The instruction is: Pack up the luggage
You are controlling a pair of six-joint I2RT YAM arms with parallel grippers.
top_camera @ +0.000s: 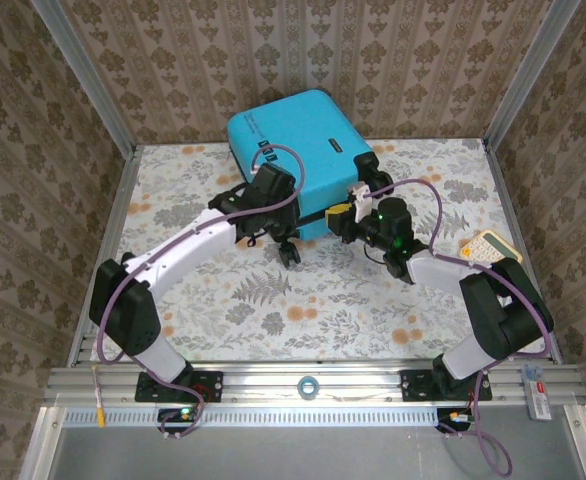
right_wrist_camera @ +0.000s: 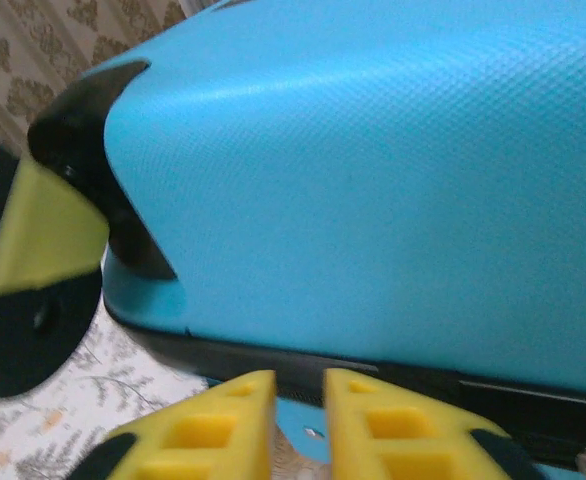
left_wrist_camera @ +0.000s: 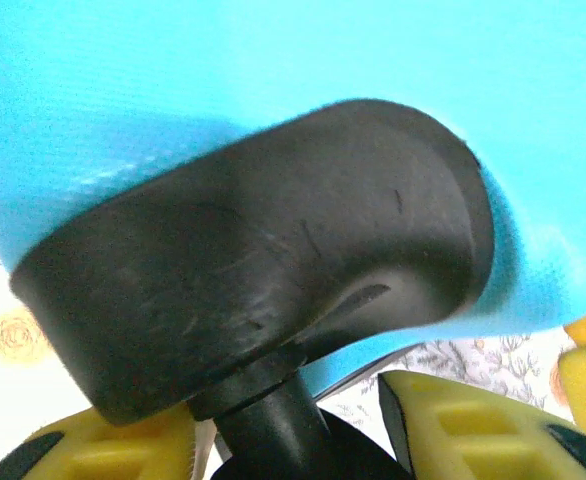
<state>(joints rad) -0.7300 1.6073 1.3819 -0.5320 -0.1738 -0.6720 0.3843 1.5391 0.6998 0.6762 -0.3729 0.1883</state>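
The turquoise luggage (top_camera: 298, 135) lies closed at the back middle of the table, its black wheels toward me. My left gripper (left_wrist_camera: 293, 445) is at its near left corner, open, with yellow fingers (left_wrist_camera: 473, 430) on either side of a black wheel stem (left_wrist_camera: 268, 425) under the wheel housing (left_wrist_camera: 253, 270). My right gripper (right_wrist_camera: 300, 420) is at the near edge (top_camera: 341, 215), slightly open around a small blue zipper pull (right_wrist_camera: 308, 432) by the black zipper band (right_wrist_camera: 373, 370). The shell (right_wrist_camera: 373, 180) rises close above it.
A cream calculator-like object (top_camera: 488, 247) lies at the right edge of the table. One caster (top_camera: 291, 250) sticks out toward me. The left gripper's finger (right_wrist_camera: 43, 230) and a wheel (right_wrist_camera: 23, 340) stand close to the right gripper. Wallpapered walls enclose three sides.
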